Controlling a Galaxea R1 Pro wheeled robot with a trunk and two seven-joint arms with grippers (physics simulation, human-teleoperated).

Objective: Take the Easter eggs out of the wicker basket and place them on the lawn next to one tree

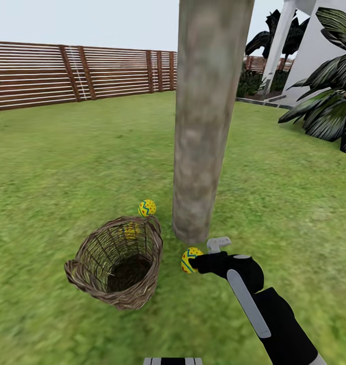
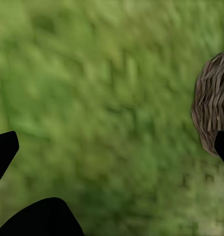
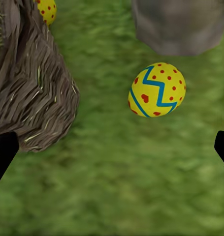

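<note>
Far left: brown slatted fence (image 1: pixel 81 73) behind the lawn (image 1: pixel 66 167). Left gripper (image 2: pixel 112 147) over grass, jaws spread wide, holding nothing, wicker basket (image 2: pixel 212 105) at its edge. In head view, basket (image 1: pixel 117 261) tilted, mouth toward camera; inside looks bare. One Easter egg (image 1: pixel 147 208) just behind its rim. Tree trunk (image 1: pixel 206 116) beside. Second egg (image 1: pixel 190 259) near trunk base, beside right gripper (image 3: pixel 112 147): jaws wide apart, nothing gripped.

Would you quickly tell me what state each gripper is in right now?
Left gripper: open, holding nothing, over the lawn.
Right gripper: open, holding nothing; an Easter egg lies on the grass ahead of it.
</note>
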